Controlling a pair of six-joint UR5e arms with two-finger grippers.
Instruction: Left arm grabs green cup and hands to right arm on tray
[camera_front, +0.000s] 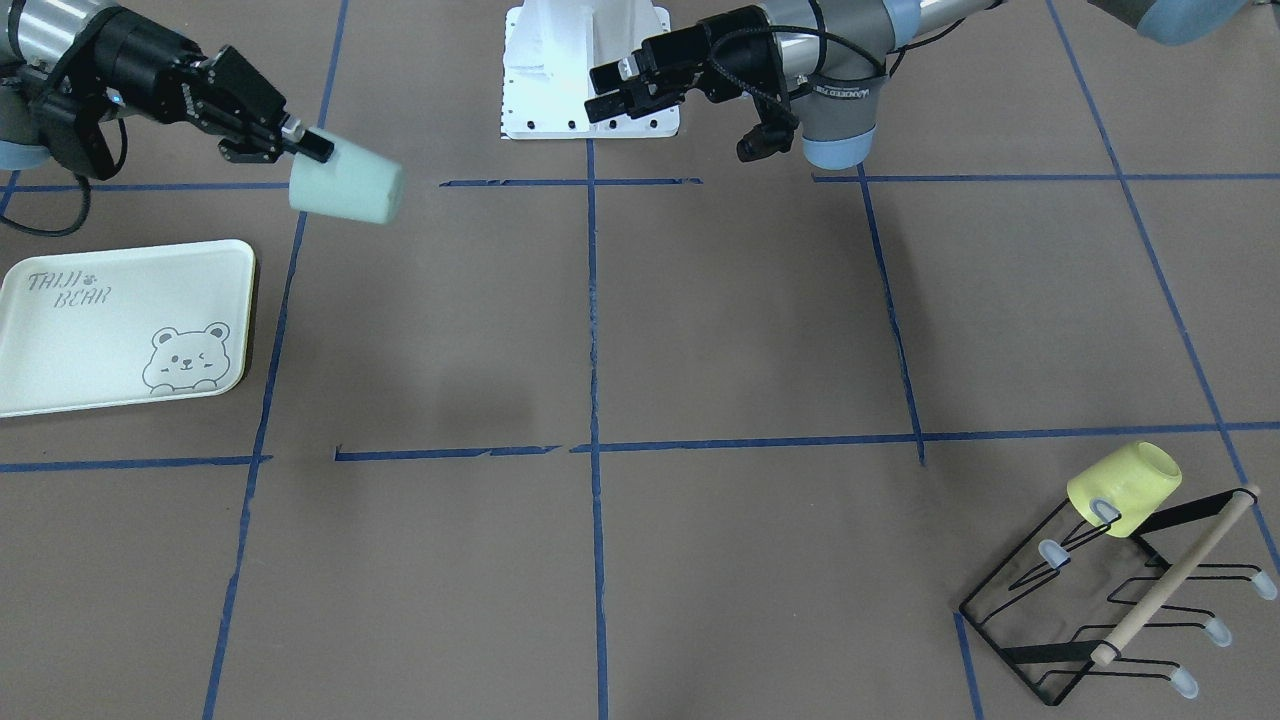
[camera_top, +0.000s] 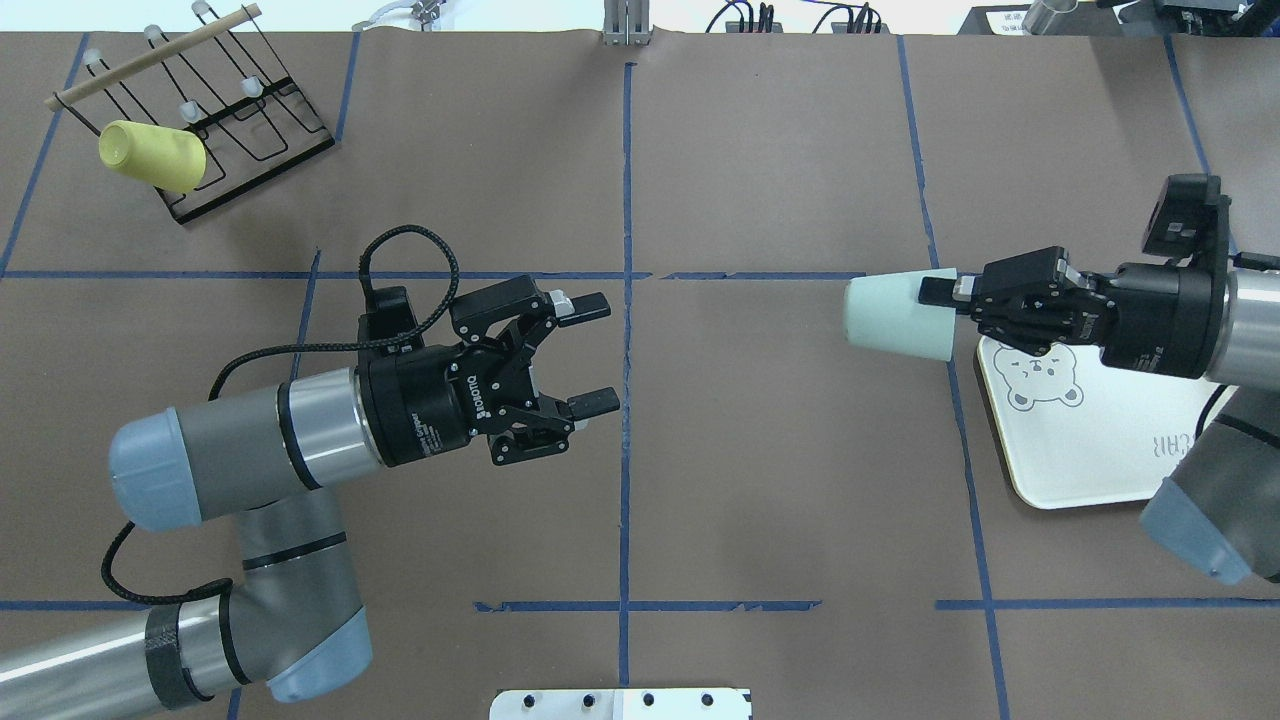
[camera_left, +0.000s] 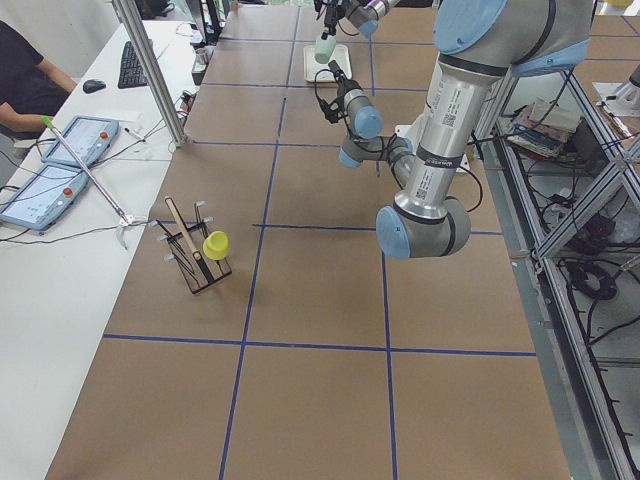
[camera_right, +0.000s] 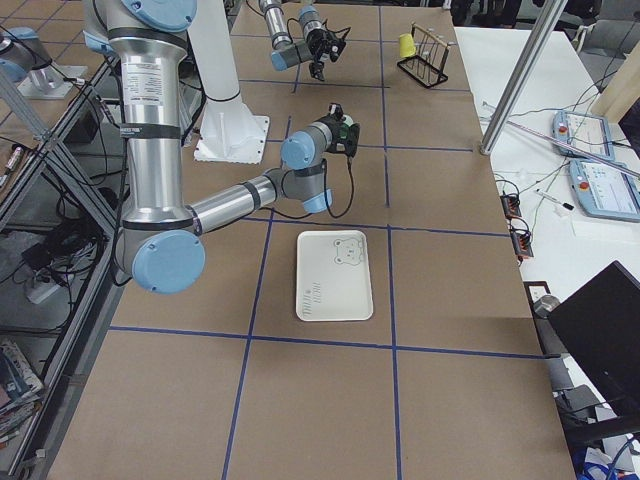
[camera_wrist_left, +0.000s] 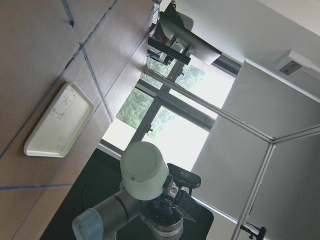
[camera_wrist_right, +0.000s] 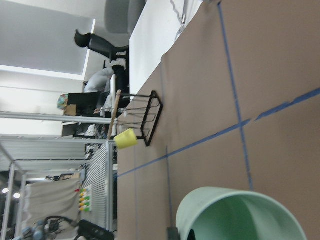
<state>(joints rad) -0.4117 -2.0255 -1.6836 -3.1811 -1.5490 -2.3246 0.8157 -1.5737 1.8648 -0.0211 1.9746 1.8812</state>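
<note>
Overhead view, right of centre: the small pale mint-green plastic cup (camera_top: 895, 317) hangs in the air on its side, base toward mid-frame and mouth toward the black two-finger right hand (camera_top: 942, 300). That hand pinches the cup by the rim: one finger lies along the outer wall, and the other appears to sit inside the mouth. The cup is just left of the upper left corner of the pale cream rectangular tray with the grey bear drawing (camera_top: 1080, 450), which lies flat on the brown paper-covered counter (camera_top: 780, 450), and it is not yet over the tray.

Left of centre, the black two-finger left hand (camera_top: 597, 352) is spread wide and holds nothing – well apart from the cup.

Upper left: a yellow plastic cup (camera_top: 152, 157) rests on a black wire rack (camera_top: 250, 110).

Judged handling: the cup is probably light, stiff and thin-walled, with a smooth wall that may slip. A rim pinch gives little bearing surface, so the cup could pivot between the fingers. It should be turned upright over the tray before release – a hold across the mid-wall would be steadier, though too firm a squeeze may flex it.
</note>
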